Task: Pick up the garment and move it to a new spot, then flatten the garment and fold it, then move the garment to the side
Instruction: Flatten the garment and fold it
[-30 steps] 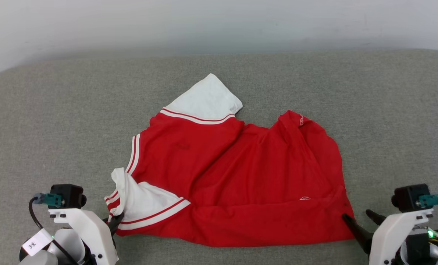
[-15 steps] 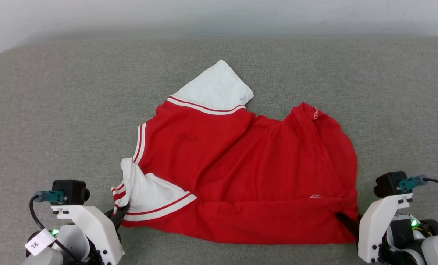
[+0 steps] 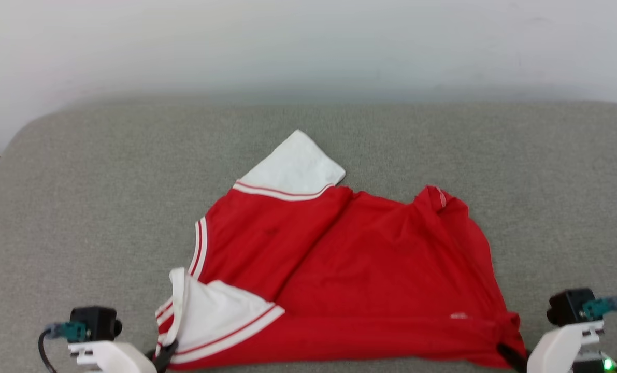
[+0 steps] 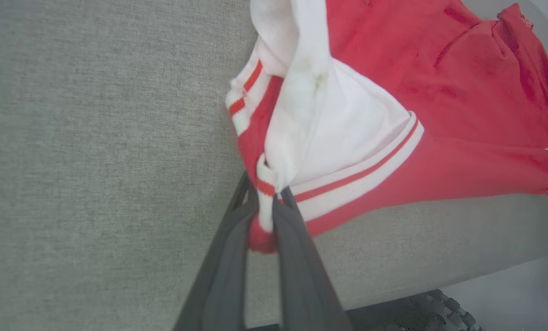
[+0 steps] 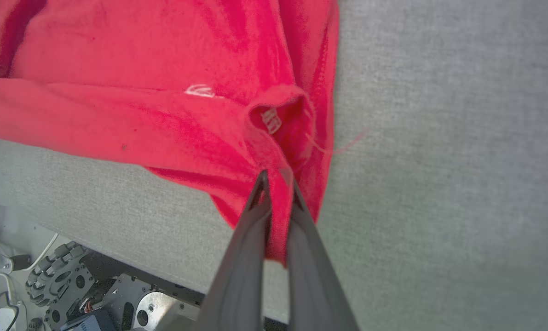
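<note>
Both near corners gripped: left fingers [image 4: 297, 271] clamped on the garment [image 3: 370, 269] at its striped white sleeve [image 4: 338, 133], right fingers [image 5: 244, 266] pinching the red hem [image 5: 200, 174].

I see a wide grey cloth-covered top [image 3: 80, 181] with round corners, a rough weave like felt, a plain white wall [image 3: 308, 41] right behind it, soft even light, my wheeled base below its near edge
</note>
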Motion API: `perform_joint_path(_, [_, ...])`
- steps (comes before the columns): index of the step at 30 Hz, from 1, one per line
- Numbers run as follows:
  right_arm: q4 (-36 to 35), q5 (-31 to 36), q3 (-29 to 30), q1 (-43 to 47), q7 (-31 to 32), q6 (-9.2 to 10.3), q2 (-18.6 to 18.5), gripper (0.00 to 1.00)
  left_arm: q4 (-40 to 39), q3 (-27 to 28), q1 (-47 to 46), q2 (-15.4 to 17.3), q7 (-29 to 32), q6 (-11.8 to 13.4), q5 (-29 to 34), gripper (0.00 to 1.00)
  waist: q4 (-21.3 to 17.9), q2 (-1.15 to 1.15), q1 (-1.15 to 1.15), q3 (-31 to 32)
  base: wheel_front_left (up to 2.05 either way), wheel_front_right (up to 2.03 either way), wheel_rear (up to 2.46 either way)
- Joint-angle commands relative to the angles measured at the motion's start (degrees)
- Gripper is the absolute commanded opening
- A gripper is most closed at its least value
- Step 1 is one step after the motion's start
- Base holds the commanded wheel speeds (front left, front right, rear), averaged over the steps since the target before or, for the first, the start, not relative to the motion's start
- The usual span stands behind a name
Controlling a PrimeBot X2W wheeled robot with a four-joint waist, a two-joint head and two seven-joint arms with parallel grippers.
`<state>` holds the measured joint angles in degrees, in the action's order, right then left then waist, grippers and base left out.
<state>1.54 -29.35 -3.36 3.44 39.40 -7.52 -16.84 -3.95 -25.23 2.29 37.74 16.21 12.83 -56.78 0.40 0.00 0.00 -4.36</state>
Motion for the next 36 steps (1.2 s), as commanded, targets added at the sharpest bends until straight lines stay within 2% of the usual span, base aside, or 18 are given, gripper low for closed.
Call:
perform_joint_path(1, [-0.7,0.0,0.6,1.7,0.4,0.07,0.5,0.0,-0.6,0.3,1.5,0.5,0.0,0.5,-0.4,0.0,-0.2,0.0,0.0,2.2,0.0,0.0,0.0])
perform_joint_path(7, [-2.5,0.4,4.2,9.2,1.8,0.07,3.6,0.0,-2.3,0.5,7.5,0.9,0.6,2.7,-2.5,0.0,-0.1,0.0,0.0,4.9,0.0,0.0,0.0])
perform_joint_path(11, [-2.1,0.8,5.8,12.4,1.3,0.07,6.0,0.0,-1.6,0.0,9.9,0.0,0.8,2.8,-3.8,0.0,-0.1,0.0,0.0,5.3,0.0,0.0,0.0])
perform_joint_path(16, [1.4,1.3,6.1,12.4,-1.8,0.06,7.8,0.0,2.5,-1.3,9.2,-2.5,0.4,1.4,-4.5,0.0,-0.2,0.0,0.0,5.1,0.0,0.0,0.0])
perform_joint_path(17, [2.3,0.9,6.0,12.0,-2.8,0.07,8.2,0.25,3.5,-1.5,8.4,-3.0,0.2,1.2,-4.3,0.0,-0.1,0.0,0.0,5.1,0.0,0.0,0.0])
perform_joint_path(18, [2.9,0.6,5.8,11.5,-4.1,0.06,8.6,0.95,4.5,-1.5,7.7,-3.6,-0.3,0.7,-4.1,0.36,-0.1,0.0,0.0,5.1,0.0,0.0,0.0])
perform_joint_path(19, [3.4,0.4,5.5,11.2,-5.4,0.06,8.7,1.0,5.5,-1.7,7.1,-4.2,-0.7,0.2,-4.2,0.84,0.0,0.0,0.0,5.0,0.0,0.0,0.0])
perform_joint_path(20, [3.6,0.6,5.1,11.0,-6.9,0.06,8.4,1.0,6.3,-1.8,6.6,-4.6,-1.0,-0.2,-3.9,1.0,0.0,0.0,0.0,5.1,0.0,0.0,0.0])
perform_joint_path(23, [3.2,1.1,4.7,10.5,-10.2,0.06,8.1,1.0,7.4,-1.7,5.6,-5.2,-1.8,-1.0,-3.9,1.0,0.0,0.0,0.0,5.2,0.0,0.0,0.0])
perform_joint_path(29, [-0.4,5.3,5.8,8.8,-23.5,0.06,8.7,1.0,7.9,-0.6,3.1,-4.6,-5.4,-1.0,-1.4,1.0,-0.6,0.0,0.0,5.6,0.0,0.0,0.0])
perform_joint_path(33, [-3.1,9.7,7.1,7.6,-30.8,0.06,10.0,1.0,6.7,0.1,1.1,-4.3,-8.3,-0.3,1.3,1.0,-1.2,0.0,0.0,5.7,0.0,0.0,0.0])
perform_joint_path(36, [-4.9,12.6,8.2,6.7,-33.7,0.06,11.0,1.0,5.4,0.3,-0.9,-4.3,-10.5,0.5,3.8,1.0,-1.9,0.0,0.0,5.5,0.0,0.0,0.0])
